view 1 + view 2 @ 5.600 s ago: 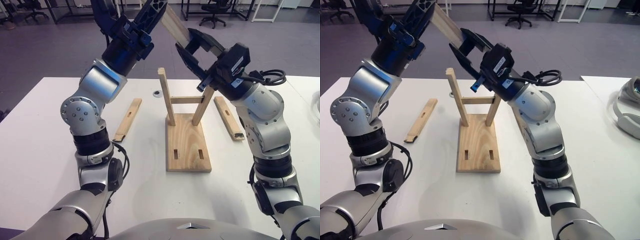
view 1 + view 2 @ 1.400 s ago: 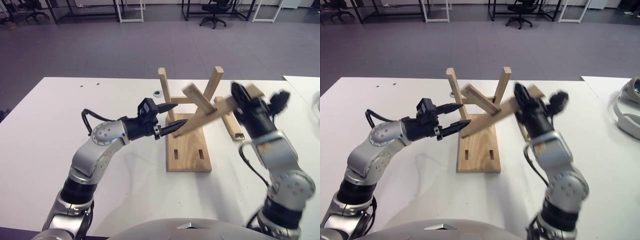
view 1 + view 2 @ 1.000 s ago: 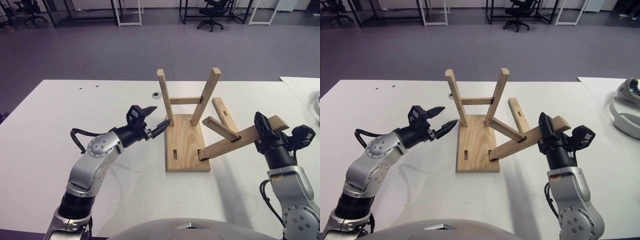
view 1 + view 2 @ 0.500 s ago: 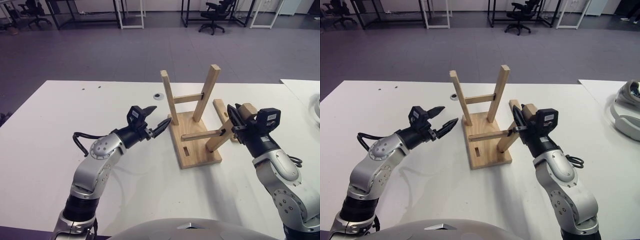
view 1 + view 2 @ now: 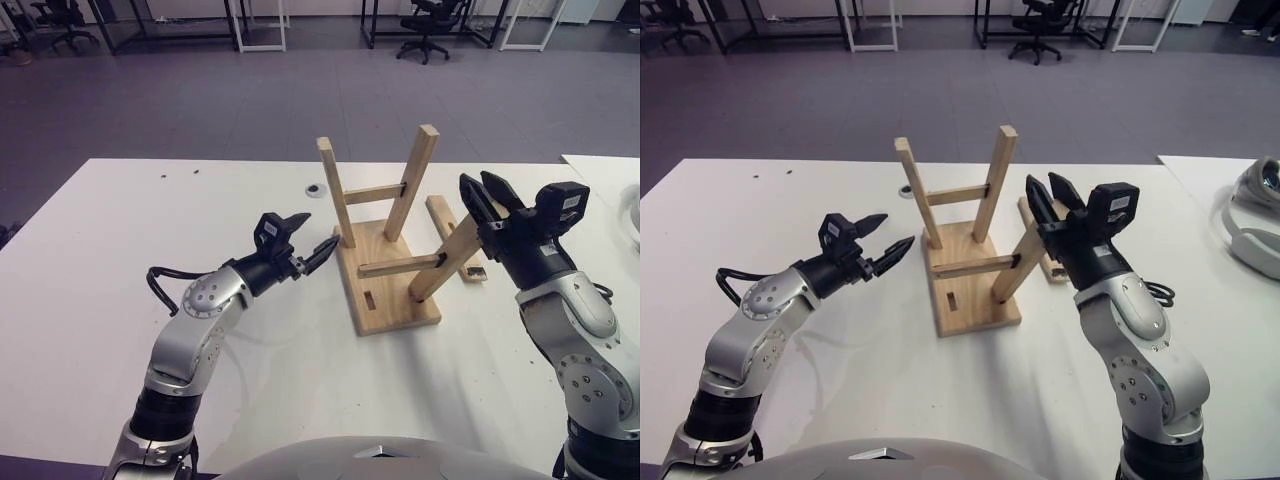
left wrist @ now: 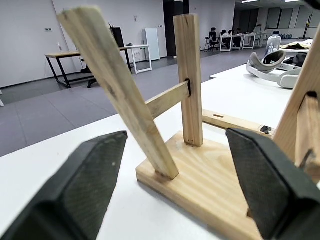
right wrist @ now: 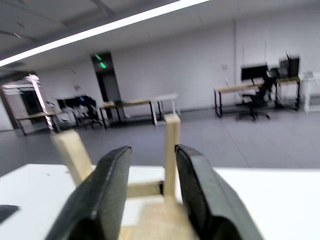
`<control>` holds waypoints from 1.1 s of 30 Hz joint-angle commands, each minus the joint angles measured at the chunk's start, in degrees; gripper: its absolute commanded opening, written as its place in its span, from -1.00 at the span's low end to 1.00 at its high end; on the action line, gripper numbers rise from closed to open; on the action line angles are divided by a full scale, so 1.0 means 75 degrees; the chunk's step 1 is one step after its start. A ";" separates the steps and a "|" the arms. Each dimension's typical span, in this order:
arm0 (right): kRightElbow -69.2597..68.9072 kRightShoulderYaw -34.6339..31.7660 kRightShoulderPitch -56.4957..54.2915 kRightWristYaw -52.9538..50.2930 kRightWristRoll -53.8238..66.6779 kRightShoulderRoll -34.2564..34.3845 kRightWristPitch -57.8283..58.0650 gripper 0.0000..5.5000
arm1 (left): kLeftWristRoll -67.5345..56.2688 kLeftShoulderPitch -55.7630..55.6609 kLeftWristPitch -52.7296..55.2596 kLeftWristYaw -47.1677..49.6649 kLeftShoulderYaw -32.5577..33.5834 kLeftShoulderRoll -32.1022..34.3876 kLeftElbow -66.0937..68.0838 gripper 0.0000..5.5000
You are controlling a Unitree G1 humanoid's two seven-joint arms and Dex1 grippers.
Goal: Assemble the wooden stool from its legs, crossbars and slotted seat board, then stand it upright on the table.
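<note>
A smooth white table (image 5: 90,260) fills the lower frame, with grey floor, desks and office chairs across the top. At centre lies the pale, grained seat board (image 5: 395,305), cut with rectangular slots. Two square legs (image 5: 335,195) joined by a crossbar (image 5: 372,194) stand at its far end. A third leg (image 5: 440,268) leans right of centre, its top hidden behind the right gripper (image 5: 476,180), whose fingers are narrowly parted. The left gripper (image 5: 318,230), left of the board, gapes wide, its pads (image 6: 97,170) finely cross-hatched.
</note>
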 commanded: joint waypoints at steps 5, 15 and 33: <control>0.2451 -0.1607 -0.1766 0.0265 0.0468 -0.1273 0.0138 0.17 | 0.0144 -0.0202 -0.0120 -0.0022 0.0069 0.0023 0.0240 0.32; 0.8867 0.0313 -0.2229 0.3130 -0.2069 -0.0960 -0.0469 0.27 | 0.0399 -0.0659 -0.0340 -0.0132 -0.0192 -0.0092 0.0848 0.32; 0.9709 0.0627 -0.2163 0.2562 -0.4113 -0.0418 -0.0839 -0.25 | 0.0011 -0.1093 0.0020 -0.0061 0.0007 -0.0242 0.0590 0.32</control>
